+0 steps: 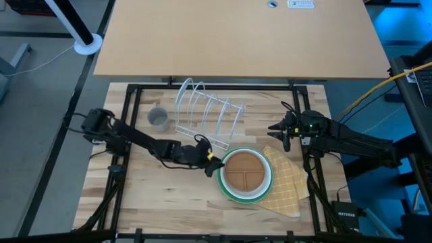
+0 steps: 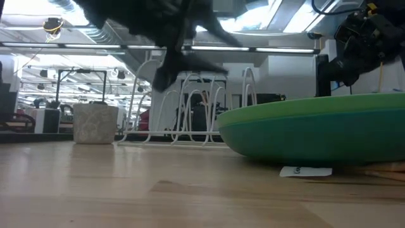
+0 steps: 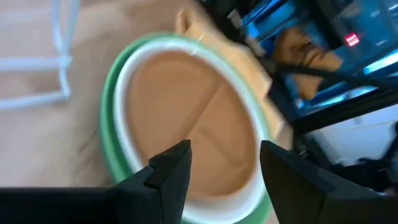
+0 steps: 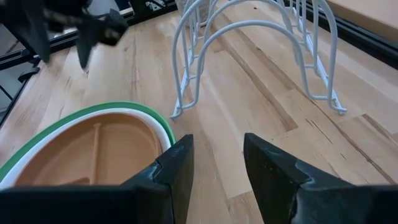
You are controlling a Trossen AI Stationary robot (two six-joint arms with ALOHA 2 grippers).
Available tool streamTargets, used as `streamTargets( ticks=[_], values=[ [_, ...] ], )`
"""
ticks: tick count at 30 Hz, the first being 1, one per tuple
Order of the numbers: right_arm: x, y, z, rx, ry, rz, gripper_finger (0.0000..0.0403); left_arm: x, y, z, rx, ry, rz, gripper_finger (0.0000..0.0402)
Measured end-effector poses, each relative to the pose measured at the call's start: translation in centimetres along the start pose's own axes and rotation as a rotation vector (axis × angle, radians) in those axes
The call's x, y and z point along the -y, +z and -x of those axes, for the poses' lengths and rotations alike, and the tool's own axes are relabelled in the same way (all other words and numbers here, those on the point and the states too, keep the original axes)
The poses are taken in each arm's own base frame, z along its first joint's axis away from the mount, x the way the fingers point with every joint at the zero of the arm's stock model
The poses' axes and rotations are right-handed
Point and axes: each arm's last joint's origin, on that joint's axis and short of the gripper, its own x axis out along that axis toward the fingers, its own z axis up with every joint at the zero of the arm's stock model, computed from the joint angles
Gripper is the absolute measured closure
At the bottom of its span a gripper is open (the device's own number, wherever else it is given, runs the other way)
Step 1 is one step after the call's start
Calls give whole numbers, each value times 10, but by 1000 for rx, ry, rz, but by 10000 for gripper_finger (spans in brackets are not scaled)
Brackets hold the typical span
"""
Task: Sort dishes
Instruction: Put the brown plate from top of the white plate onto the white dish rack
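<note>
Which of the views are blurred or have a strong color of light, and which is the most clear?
Left wrist view: motion blur smears the brown plate and the background behind the open left tool. Low view: the left arm is a dark blurred mass overhead, backlit by bright ceiling lights. High view: blue glow at the right edge. Right wrist view: clearest, white wire rack crisp.

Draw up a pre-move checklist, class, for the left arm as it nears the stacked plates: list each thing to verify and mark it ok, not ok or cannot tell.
1. Left tool open: ok; fingers apart in the left wrist view.
2. Left tool beside the round brown divided plate: ok.
3. Brown plate on top of the stack, over the green plate: ok.
4. White wire rack slots hold no dishes: ok.
5. Small grey mug away from the stack: ok.
6. Right tool off the plates, open: ok.
</note>
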Motion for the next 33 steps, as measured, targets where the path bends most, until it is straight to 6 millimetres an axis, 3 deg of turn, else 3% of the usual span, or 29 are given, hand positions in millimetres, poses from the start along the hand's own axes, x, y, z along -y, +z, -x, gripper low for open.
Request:
streamTargets(
  ticks=[9,21,29,33],
  values=[
    [0,0,0,1,0,0,258,-7,-17,-10,-43,35,35,219],
    [-1,0,0,-2,20,0,258,25,-13,-15,-28,-47,-54,219],
    [-1,0,0,-5,46,0,258,44,-16,-45,-133,-17,-349,219],
    [-1,0,0,-6,47,0,258,52,-10,-44,-264,59,-569,219]
  ],
)
